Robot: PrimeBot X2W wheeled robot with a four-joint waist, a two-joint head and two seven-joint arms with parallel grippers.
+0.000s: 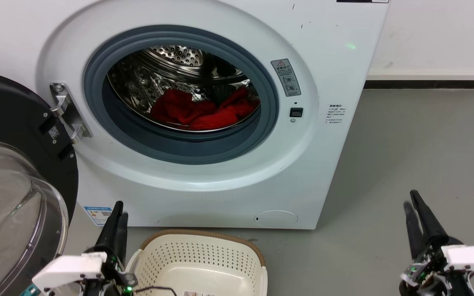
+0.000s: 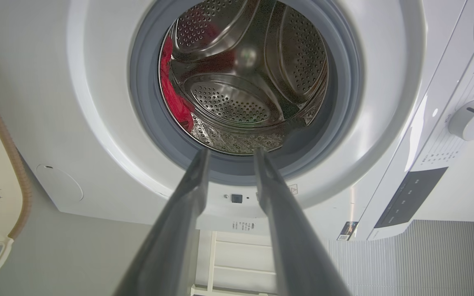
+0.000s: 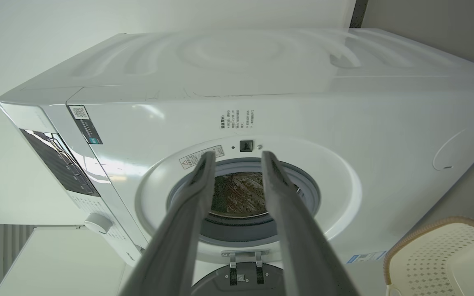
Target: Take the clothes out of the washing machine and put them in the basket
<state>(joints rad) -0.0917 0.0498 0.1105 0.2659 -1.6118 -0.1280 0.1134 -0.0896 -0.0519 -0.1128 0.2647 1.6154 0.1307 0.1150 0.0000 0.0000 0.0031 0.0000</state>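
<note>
clothes in washing machine — well apart, beyond left claw

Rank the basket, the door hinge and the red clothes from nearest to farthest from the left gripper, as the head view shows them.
1. The basket, on the floor just right of the left gripper.
2. The door hinge, higher up, on the front of the washing machine.
3. The clothes, deep inside the drum.
</note>
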